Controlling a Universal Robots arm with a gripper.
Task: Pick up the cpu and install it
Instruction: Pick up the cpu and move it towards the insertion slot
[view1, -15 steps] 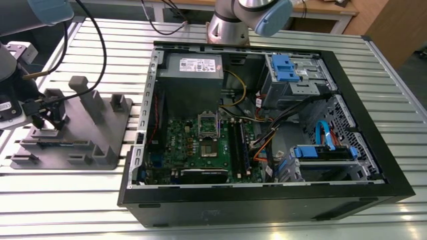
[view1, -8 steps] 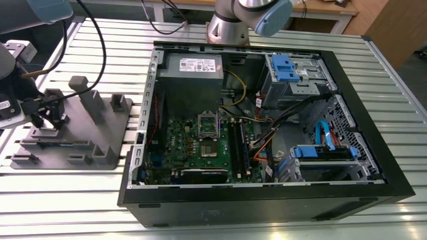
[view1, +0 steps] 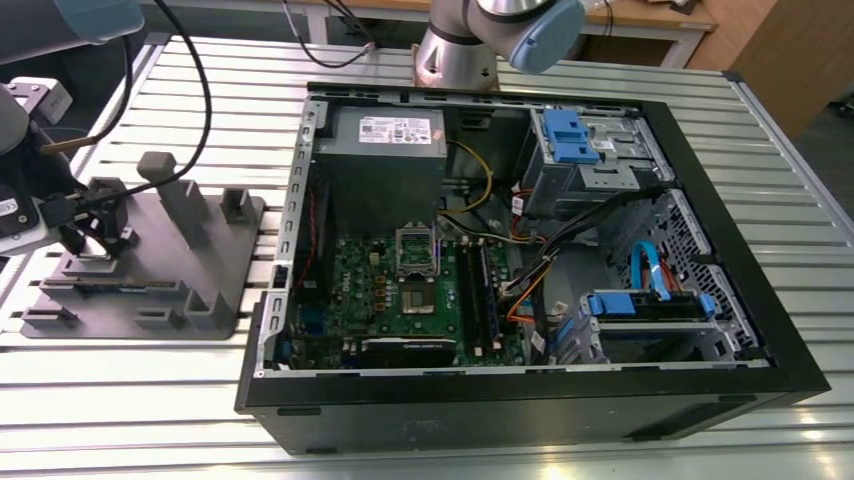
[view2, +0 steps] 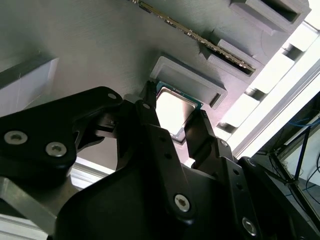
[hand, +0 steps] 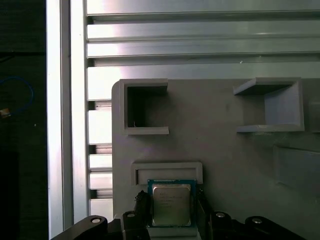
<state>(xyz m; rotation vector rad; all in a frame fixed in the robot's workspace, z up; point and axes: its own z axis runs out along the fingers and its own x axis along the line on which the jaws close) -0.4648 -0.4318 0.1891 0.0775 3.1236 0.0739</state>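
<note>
**Claw set around the cpu in its fixture pocket**

Nearest the lens in the second wrist view was the black claw (view2: 172, 117). It was set around the cpu (view2: 171, 106), which lay flat in a shallow pocket of the grey fixture (view2: 100, 45). The claw clamped the chip. In the first wrist view the cpu's silvery lid carried faint print, too small to read.

At the exterior view's left, the fixture sat on the slatted bench (view1: 561, 60) with the claw over it. To the right lay the open computer case (view1: 534, 400), its motherboard (view1: 400, 290) exposed, well apart from the cpu. A white label (view1: 400, 128) on the power supply (view1: 380, 165) was illegible.
</note>
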